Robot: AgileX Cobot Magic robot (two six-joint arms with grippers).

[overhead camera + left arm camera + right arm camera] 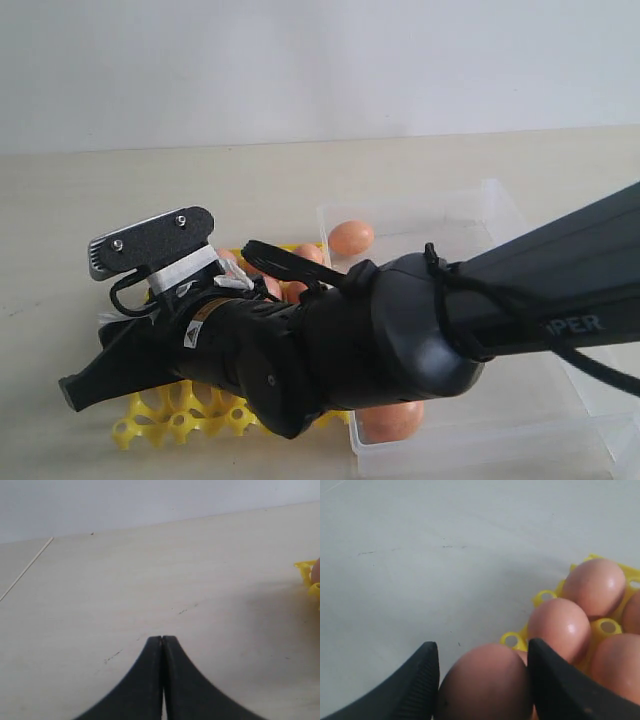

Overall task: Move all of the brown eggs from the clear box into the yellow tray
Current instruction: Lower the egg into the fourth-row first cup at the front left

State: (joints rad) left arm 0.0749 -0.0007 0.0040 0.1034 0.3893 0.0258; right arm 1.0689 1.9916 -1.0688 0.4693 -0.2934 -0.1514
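Observation:
In the right wrist view my right gripper (482,649) is shut on a brown egg (482,687), one dark finger on each side. It hangs at the edge of the yellow tray (514,640), whose cups hold several brown eggs (559,625). The exterior view shows the right arm reaching across over the yellow tray (180,420) and hiding most of it. The clear box (470,205) lies to the right with a brown egg (351,238) at its back and another (392,420) at its front. My left gripper (162,639) is shut and empty over bare table, a corner of the yellow tray (306,575) beside it.
The light tabletop (120,190) runs back to a pale wall. The right arm (420,330) covers the middle of the clear box and much of the tray.

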